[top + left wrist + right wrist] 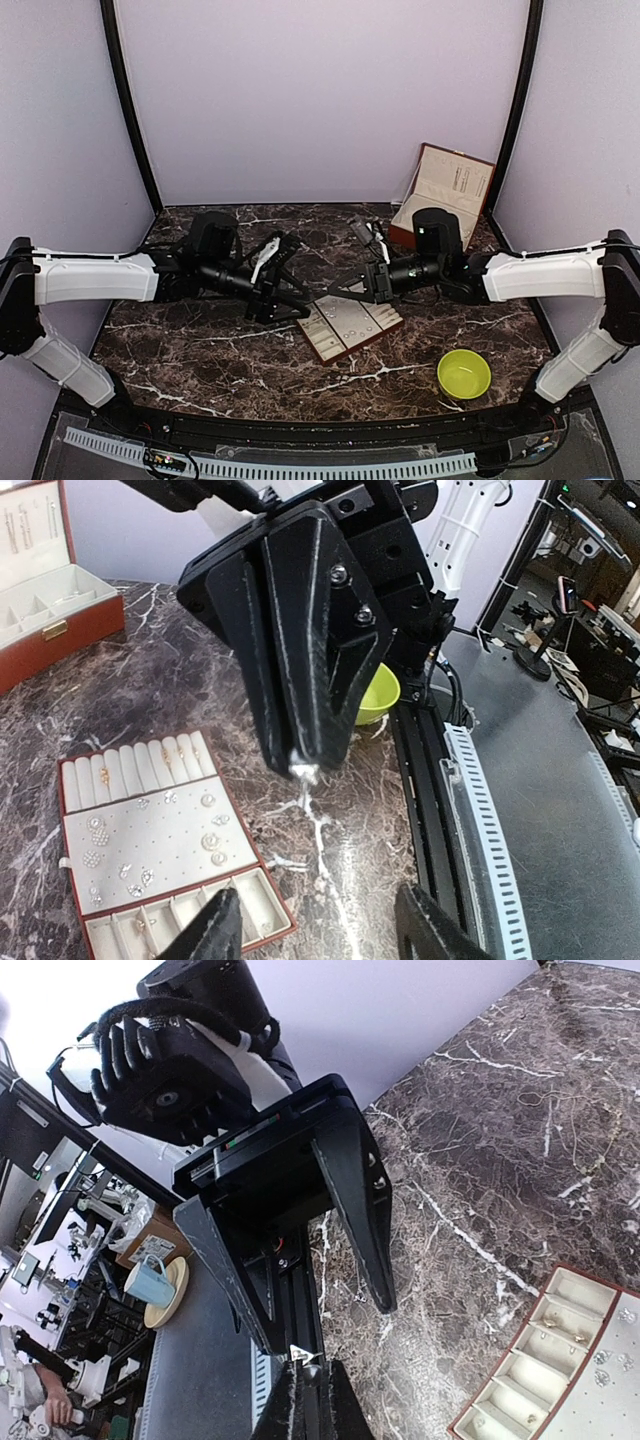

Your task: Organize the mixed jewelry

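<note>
My right gripper [307, 1365] is shut on a tiny silvery piece [305, 1354] of the mixed jewelry. The left wrist view shows that piece [303, 771] pinched at the right gripper's tips, high above the marble. My left gripper [318, 895] is open with nothing between its fingers [218, 930], and it faces the right gripper tip to tip just left of the cream-lined tray [335, 342]. Small studs [210, 840] sit on the tray's [160, 825] pad. A thin chain [590, 1135] lies loose on the table.
A reddish-brown box [445, 195] with cream lining stands open at the back right. The yellow-green bowl [463, 373] sits at the front right near the right arm's base. A black rail [425, 770] runs along the table's near edge.
</note>
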You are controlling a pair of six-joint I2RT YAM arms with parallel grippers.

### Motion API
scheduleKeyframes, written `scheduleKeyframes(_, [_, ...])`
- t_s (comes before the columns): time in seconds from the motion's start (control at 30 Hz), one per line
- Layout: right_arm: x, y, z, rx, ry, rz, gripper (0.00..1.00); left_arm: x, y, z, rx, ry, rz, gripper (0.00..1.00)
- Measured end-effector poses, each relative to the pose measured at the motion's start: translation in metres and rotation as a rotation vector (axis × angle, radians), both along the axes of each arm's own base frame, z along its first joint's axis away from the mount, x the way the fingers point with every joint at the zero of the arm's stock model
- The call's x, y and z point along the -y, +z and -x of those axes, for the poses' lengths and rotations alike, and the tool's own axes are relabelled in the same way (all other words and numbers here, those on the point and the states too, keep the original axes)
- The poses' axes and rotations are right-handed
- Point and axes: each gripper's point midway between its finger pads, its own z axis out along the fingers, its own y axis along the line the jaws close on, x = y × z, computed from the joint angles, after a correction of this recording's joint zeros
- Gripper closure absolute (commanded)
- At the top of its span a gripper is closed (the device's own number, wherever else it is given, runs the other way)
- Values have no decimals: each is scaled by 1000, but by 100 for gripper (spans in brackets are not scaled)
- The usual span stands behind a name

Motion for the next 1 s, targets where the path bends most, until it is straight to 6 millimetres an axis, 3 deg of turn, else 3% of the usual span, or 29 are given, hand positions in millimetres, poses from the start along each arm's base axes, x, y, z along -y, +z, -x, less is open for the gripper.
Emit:
scheduleKeyframes(0.17, [13,-16,-4,-23,-48,32,96,-11,4,-9,37,72,-7,44])
scheduleKeyframes(0.47, [36,-74,-5,-60,-131,174,96,-44,23,-54,122,293,-7,44])
scheduleKeyframes(1.0, [52,-139,-13,-86,-206,336,96,-49,18,-61,134,345,-31,44])
